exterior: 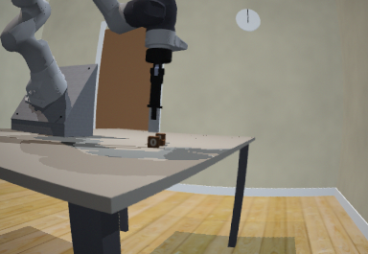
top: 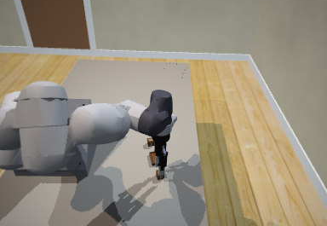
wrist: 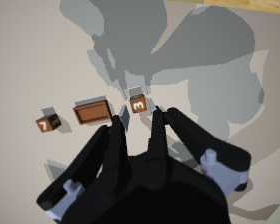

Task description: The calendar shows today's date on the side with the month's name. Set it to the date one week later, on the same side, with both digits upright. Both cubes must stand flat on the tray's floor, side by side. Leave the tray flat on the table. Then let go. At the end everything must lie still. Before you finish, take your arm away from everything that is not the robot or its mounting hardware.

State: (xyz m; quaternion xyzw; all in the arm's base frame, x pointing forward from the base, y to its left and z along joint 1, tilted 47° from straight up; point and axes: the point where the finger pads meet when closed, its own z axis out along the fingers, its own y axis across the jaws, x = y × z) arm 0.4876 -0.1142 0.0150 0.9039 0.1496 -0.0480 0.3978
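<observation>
Tray, small, brown and rectangular, lies flat on the grey table, and both number cubes stand outside it on the table top. In the wrist view the cube showing a white 3 sits just beside the tray's right end, apart from it by a narrow gap. The cube showing a 7 stands near the tray's left end, a little further off. Nothing stands inside the tray.

The gripper hangs above the table, pointing straight down, over the spot just right of the tray. Its two black fingers are drawn partway together with only air between them; it grips nothing. Seen through the wrist camera, the 3 cube lies between the fingertips but just below them. The exterior view shows the fingertips just above the cubes, with almost no gap between.

From the top view, tray and cubes form a short row under the wrist, partly hidden by the arm.
</observation>
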